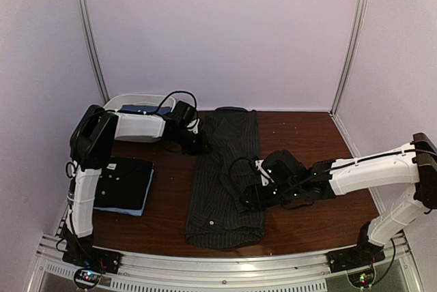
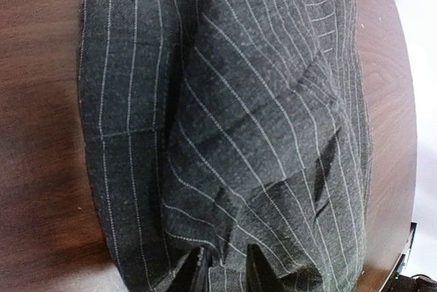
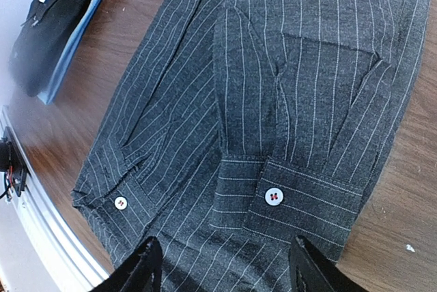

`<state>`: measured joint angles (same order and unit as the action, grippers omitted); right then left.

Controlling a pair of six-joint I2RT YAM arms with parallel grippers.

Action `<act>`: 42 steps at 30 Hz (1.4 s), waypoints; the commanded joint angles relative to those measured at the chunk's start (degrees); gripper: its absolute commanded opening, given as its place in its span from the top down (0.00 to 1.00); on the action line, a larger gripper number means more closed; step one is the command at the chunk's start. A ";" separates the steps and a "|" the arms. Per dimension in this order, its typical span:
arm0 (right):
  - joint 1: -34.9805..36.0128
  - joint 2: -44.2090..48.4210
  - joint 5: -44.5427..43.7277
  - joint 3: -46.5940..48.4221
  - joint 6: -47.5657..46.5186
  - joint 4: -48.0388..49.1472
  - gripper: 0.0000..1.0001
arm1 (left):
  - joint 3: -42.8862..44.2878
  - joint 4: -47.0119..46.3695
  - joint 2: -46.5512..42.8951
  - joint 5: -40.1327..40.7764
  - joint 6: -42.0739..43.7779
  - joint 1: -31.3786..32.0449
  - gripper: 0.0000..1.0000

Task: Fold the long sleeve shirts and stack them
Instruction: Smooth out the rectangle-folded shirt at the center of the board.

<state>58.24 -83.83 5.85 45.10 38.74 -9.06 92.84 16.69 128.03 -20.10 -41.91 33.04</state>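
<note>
A dark charcoal pinstriped shirt (image 1: 225,176) lies in a long narrow strip down the middle of the table, sleeves folded onto it. My left gripper (image 1: 199,147) is at its far left edge. In the left wrist view, the left gripper (image 2: 225,268) has its fingers close together, still slightly open over the striped cloth (image 2: 259,101). My right gripper (image 1: 248,198) hovers over the shirt's near half. In the right wrist view, the right gripper (image 3: 222,265) is open above two buttoned cuffs (image 3: 273,196), holding nothing. A folded black shirt (image 1: 123,181) rests on a folded light blue one (image 1: 142,209) at the near left.
A white oval tub (image 1: 136,101) stands at the back left, behind the left arm. The metal rail (image 1: 218,265) runs along the table's near edge. Bare wood (image 1: 307,135) shows to the right of the striped shirt.
</note>
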 commanded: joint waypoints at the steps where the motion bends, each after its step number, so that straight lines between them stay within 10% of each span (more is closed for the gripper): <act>1: 1.75 -2.66 -5.21 3.67 -2.20 -3.03 0.36 | 2.16 -2.04 0.56 1.30 -0.01 -0.34 0.82; 11: 5.95 -12.02 -11.36 10.99 -4.22 -8.67 0.46 | 3.05 -0.87 0.44 1.83 0.66 -0.34 1.00; 20: 7.41 -17.19 -13.29 13.39 -4.13 -11.27 0.54 | 3.28 -0.46 -0.01 2.40 0.83 -0.59 1.00; 31: 8.10 -14.42 -13.97 15.85 -4.94 -16.33 0.94 | 3.31 -0.24 -0.60 2.56 1.05 -1.48 1.00; 42: 9.51 -11.25 -7.08 18.09 -5.55 -21.74 0.98 | 3.51 -0.24 -0.59 2.07 1.41 -1.93 1.00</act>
<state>66.92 -97.30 -4.47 61.12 33.76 -27.46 94.43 17.19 128.07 -18.06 -41.63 31.57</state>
